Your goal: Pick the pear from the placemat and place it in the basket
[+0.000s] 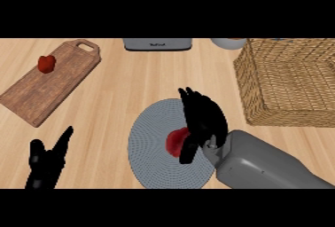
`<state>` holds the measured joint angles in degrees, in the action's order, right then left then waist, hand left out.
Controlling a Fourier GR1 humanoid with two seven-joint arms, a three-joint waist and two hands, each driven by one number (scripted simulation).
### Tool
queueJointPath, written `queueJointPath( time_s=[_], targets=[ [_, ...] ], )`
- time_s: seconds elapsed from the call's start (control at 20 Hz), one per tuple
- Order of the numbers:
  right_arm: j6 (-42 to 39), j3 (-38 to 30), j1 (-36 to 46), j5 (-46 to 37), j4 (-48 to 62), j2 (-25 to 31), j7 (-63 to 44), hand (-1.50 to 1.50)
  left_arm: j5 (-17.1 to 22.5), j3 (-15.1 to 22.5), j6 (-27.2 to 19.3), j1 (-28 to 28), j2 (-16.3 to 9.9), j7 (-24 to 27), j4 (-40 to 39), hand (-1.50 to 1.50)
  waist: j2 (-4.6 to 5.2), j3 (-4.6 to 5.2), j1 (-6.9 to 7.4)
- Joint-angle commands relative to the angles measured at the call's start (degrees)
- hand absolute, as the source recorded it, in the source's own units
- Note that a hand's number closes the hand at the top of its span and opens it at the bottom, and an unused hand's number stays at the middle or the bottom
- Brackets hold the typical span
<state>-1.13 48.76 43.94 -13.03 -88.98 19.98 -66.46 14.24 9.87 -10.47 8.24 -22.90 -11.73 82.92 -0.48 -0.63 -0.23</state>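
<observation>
A dark red pear [174, 142] lies on the round grey placemat [147, 133] near the counter's front middle. My right hand [203, 119] stands over the mat with its fingers straight and its thumb reaching down beside the pear's right side, partly hiding it. The fingers are not curled round the fruit. The woven wicker basket [262, 80] stands at the right, behind and to the right of the mat. My left hand [46, 164] rests open at the lower left, fingers up.
A wooden cutting board [62, 80] with a small red fruit [46, 63] on it lies at the back left. A grey toaster [157, 44] stands at the back middle, and a pale bowl's edge [227, 42] shows beside it.
</observation>
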Motion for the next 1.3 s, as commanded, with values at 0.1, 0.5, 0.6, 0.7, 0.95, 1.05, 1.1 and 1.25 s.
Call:
queueJointPath(
  time_s=[0.1,0.5,0.6,0.7,0.95,1.05,1.1,1.25],
  targets=[
    [2.9,0.6,-4.5,-6.8,2.1,-3.7,-6.1,-1.50,0.3,0.8,1.6,1.5,1.8,-0.5,-1.2,0.00,0.37,0.65,0.22],
    [-2.1,-5.2,-1.9,-8.3,8.0,-8.9,-3.9,-1.50,-1.3,0.9,1.5,-0.4,2.9,-2.4,-1.5,0.00,0.47,0.65,0.52],
    [0.6,-2.3,-6.4,-12.4,6.0,-9.9,-3.9,-1.50,-0.6,0.1,2.3,-0.7,2.3,-3.6,-0.3,0.00,0.37,0.63,0.26],
    [-2.2,-5.5,-5.6,-10.6,9.7,-8.5,-0.5,-1.50,-1.4,0.1,1.7,-1.7,3.3,-3.3,-2.0,0.00,0.48,0.64,0.31],
    [-5.0,-4.5,-6.4,-10.9,12.5,-12.0,-3.6,-1.50,-0.9,0.2,2.0,0.2,3.2,-5.3,1.8,0.00,0.38,0.63,0.60],
    [-4.5,-4.8,-6.7,-12.5,14.0,-12.9,-2.3,-1.50,-2.1,0.2,1.7,-1.0,4.7,-3.4,-1.1,0.00,0.48,0.65,0.41],
    [-5.9,-6.3,-7.5,-11.5,12.7,-11.5,-1.7,-1.50,-2.4,-0.4,1.2,-0.8,5.0,-2.4,-1.5,0.00,0.44,0.65,0.28],
    [-3.1,-4.8,-10.1,-15.4,12.5,-14.1,-1.2,-1.50,-2.5,-1.3,3.2,-4.1,5.4,-1.3,-7.0,0.00,0.47,0.67,-0.12]
  ],
)
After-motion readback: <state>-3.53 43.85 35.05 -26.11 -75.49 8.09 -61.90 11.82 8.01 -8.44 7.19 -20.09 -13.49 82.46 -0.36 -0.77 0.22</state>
